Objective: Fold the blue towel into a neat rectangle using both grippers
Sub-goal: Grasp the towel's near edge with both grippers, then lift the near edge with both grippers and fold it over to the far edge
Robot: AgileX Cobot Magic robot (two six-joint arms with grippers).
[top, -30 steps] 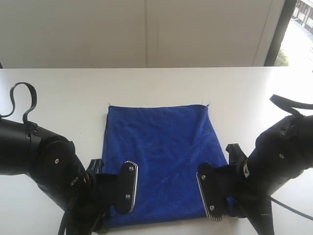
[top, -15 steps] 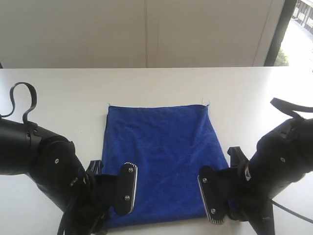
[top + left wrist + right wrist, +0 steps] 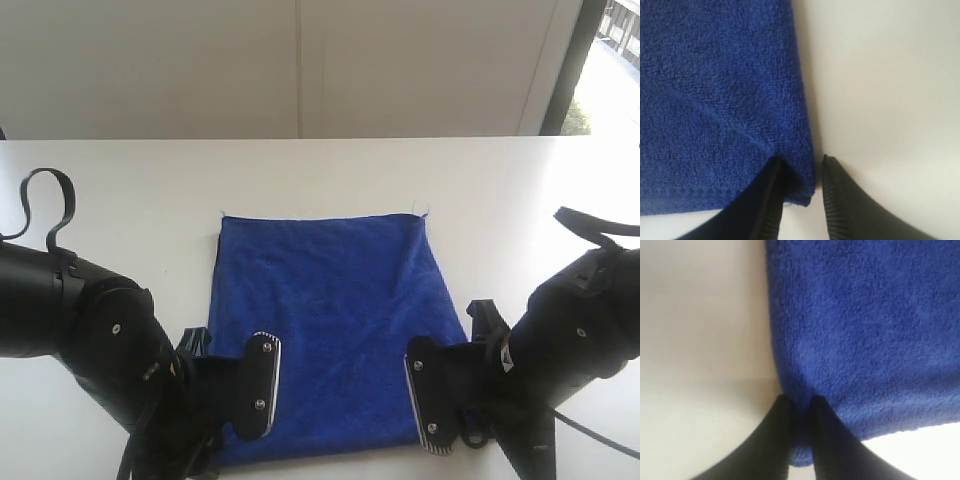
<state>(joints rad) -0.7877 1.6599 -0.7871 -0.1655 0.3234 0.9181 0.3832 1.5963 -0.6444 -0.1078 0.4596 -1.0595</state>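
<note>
The blue towel (image 3: 330, 320) lies flat on the white table (image 3: 130, 200), its long sides running away from me. My left gripper (image 3: 240, 410) is at the near left corner. In the left wrist view the left gripper (image 3: 800, 167) is open and straddles that corner of the towel (image 3: 715, 90): one finger presses on the cloth, the other rests on bare table just beside the hem. My right gripper (image 3: 450, 415) is at the near right corner. The right wrist view shows the right gripper (image 3: 799, 402) shut, pinching a bunched bit of the towel (image 3: 865, 330) at its edge.
A pale wall (image 3: 300, 70) rises behind the table's far edge, with a dark window frame (image 3: 570, 70) at the far right. Bare white tabletop surrounds the towel on the left, right and far sides. Black cable loops (image 3: 45, 200) stick up from both arms.
The right gripper's jaws have closed onto the towel's near right corner, and that arm has sunk slightly. The left arm and the towel have not moved.
</note>
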